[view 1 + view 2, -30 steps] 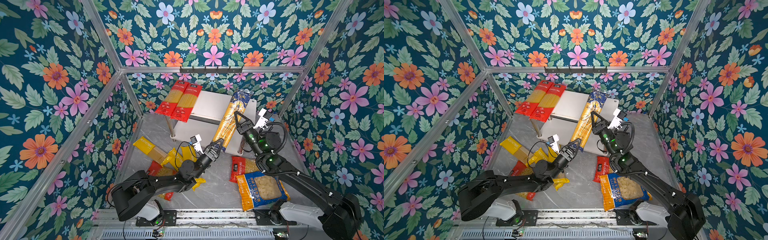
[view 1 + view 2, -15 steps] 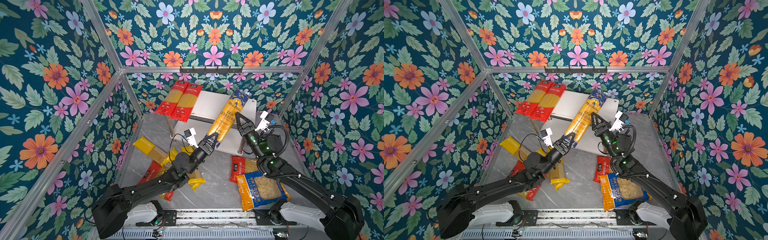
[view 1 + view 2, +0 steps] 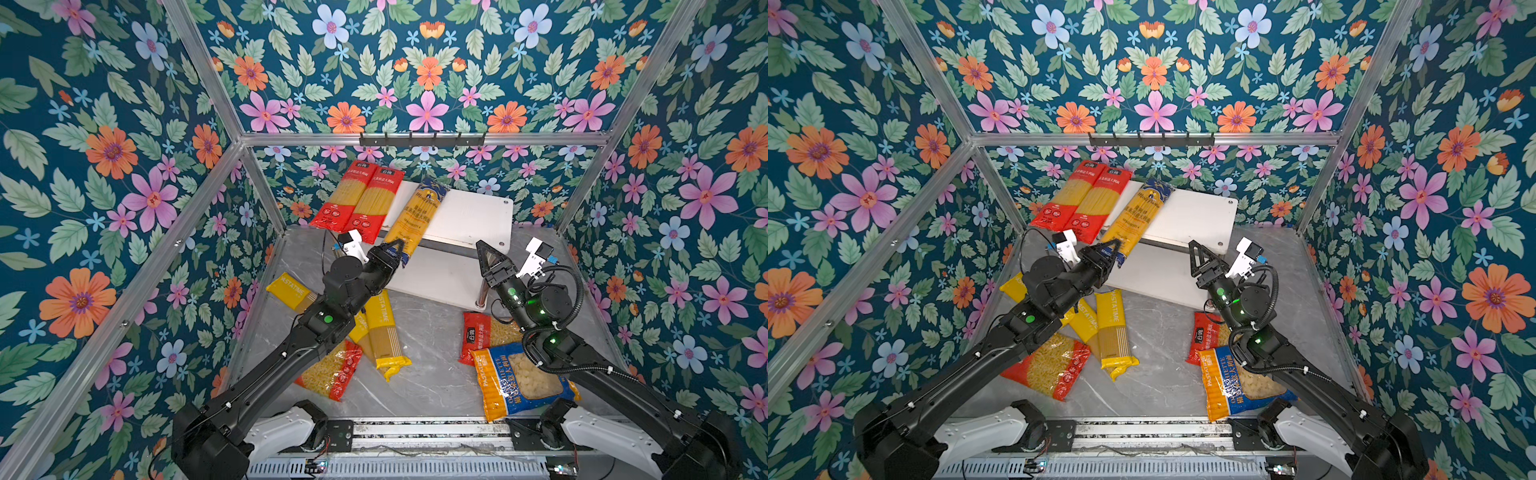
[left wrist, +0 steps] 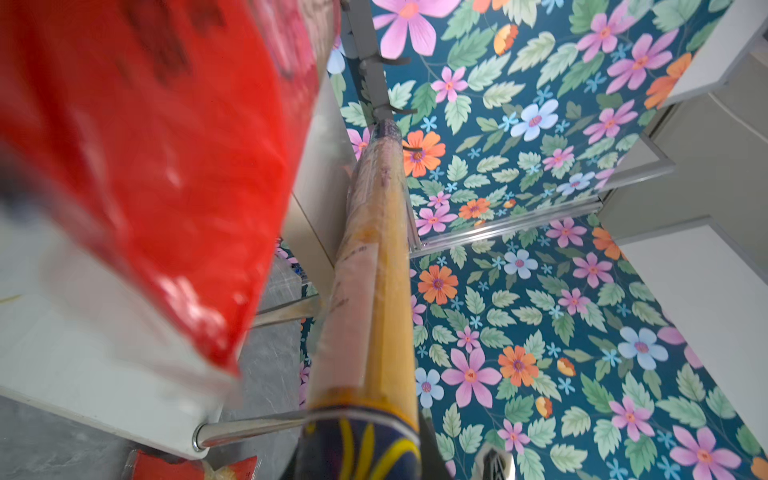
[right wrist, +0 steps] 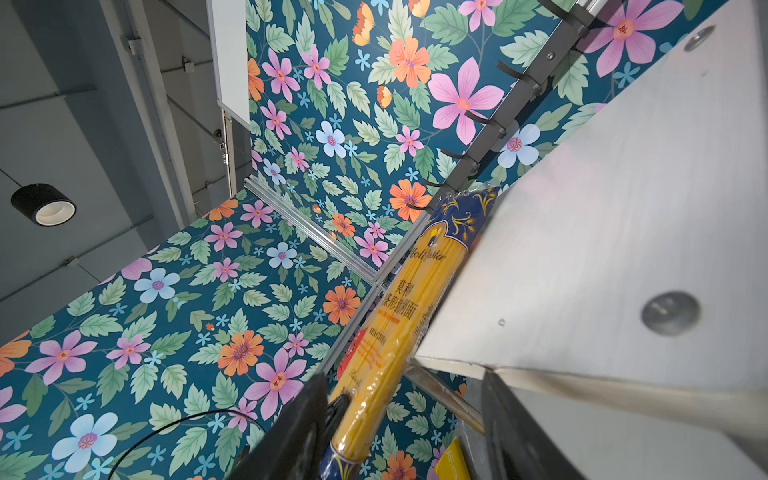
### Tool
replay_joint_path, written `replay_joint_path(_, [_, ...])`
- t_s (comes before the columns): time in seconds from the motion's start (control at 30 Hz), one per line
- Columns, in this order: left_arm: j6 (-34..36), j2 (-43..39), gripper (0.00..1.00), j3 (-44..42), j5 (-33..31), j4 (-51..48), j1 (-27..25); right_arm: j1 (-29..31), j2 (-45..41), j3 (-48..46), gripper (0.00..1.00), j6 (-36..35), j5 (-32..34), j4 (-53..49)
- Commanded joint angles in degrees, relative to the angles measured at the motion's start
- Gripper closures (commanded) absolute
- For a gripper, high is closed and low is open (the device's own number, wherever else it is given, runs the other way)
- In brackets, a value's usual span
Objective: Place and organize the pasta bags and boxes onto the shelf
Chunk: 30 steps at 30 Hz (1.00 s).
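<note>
Shelf (image 3: 473,216), top tier: right half bare, open from above. Left half is taken by red spaghetti packs (image 3: 357,199). The navy-gold pack (image 3: 415,216) slants over the front edge beside them, its lower end clamped in the left pincer (image 3: 397,251). Lower tier: front bare. The right pincer (image 3: 488,255), jaws apart, hangs near the front right leg (image 3: 482,296). Table (image 3: 432,349): a free strip runs between the yellow packs (image 3: 382,328) and the shells bag (image 3: 519,382).

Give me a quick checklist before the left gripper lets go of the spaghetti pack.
1. Grip: left gripper shut on navy-gold spaghetti pack, near end: ok.
2. Landing: pack's far part is still held above the shelf top tier: not ok.
3. Support: near end overhangs the front edge: not ok.
4. Neighbours: beside the red spaghetti packs, no overlap: ok.
5. Clearance: right gripper open, empty, away from the pack: ok.
</note>
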Motion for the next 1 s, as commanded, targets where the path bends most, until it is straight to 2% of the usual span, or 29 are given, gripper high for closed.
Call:
replay_joint_path(0.0, [-2.5,0.8,0.99,2.4,-1.0,-0.1,1.6,0.0,-0.7,-0.3,0.40,0.2,0.5,-0.2])
replay_joint_path(0.1, [-2.9,3.2,0.97,4.7,-0.1,0.1,2.7,0.1,-1.1,-0.7,0.40,0.2,0.4,-0.5])
replay_joint_path(0.23, [-5.0,5.5,0.81,4.9,2.3,2.2,3.8,0.1,-1.7,-1.1,0.40,-0.2,0.2,-1.0])
replay_joint_path(0.37, [-6.5,4.2,0.62,1.8,1.4,4.5,4.0,0.2,-2.6,-2.0,0.40,-0.5,0.4,-1.8])
replay_joint_path(0.47, [-7.7,3.2,0.57,-0.5,1.3,5.5,4.0,0.1,-2.8,-2.6,0.40,-0.6,0.7,-2.1])
replay_joint_path(0.6, [-8.0,3.1,0.61,-1.3,1.4,6.6,3.9,0.1,-2.0,-2.6,0.40,-0.4,0.3,-1.5])
replay_joint_path(0.73, [-8.1,4.2,0.73,-0.2,1.6,7.4,4.0,0.3,-1.0,-2.3,0.40,-0.1,-0.2,-1.1])
replay_joint_path(0.83, [-8.1,5.0,0.78,1.1,1.1,7.6,4.0,0.8,-1.0,-2.4,0.40,-0.2,0.0,-1.3])
replay_joint_path(0.97, [-8.0,5.2,0.79,1.6,-0.6,7.9,4.0,1.0,-1.6,-2.8,0.40,-0.3,0.4,-2.0])
